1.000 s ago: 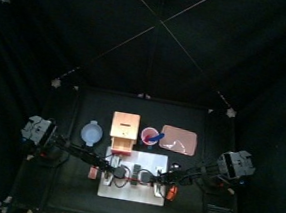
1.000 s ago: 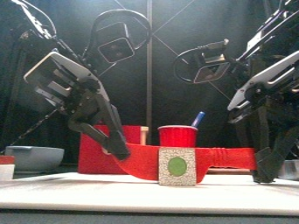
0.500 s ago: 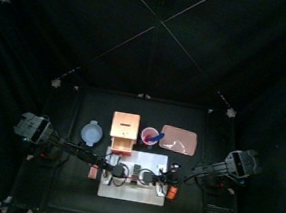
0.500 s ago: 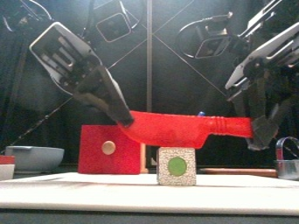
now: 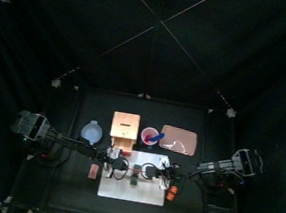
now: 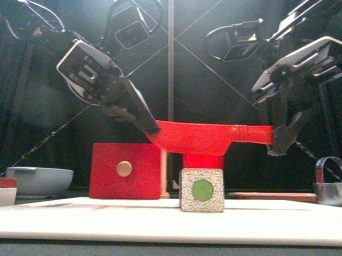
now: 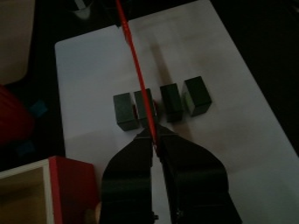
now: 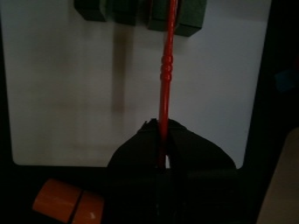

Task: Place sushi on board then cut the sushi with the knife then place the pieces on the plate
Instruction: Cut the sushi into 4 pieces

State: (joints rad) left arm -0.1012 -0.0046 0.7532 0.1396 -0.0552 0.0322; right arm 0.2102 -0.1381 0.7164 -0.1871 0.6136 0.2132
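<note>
Beside pink tray [image 5: 184,141], red cup [image 5: 149,134] is standing; on white board [image 5: 133,190], sushi roll [image 6: 202,189]. Above, left gripper [image 7: 151,140] and right gripper [image 8: 165,128] are clamping red knife [image 6: 214,134]

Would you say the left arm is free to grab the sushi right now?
Probably not: the left gripper is holding the red knife, shared with the right gripper, above the sushi.

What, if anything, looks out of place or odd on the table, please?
Nothing looks spilled or damaged. One oddity: the red toy knife is gripped at both ends, by the left gripper and the right gripper, level above the dark green toy sushi roll on the white cutting board.
</note>
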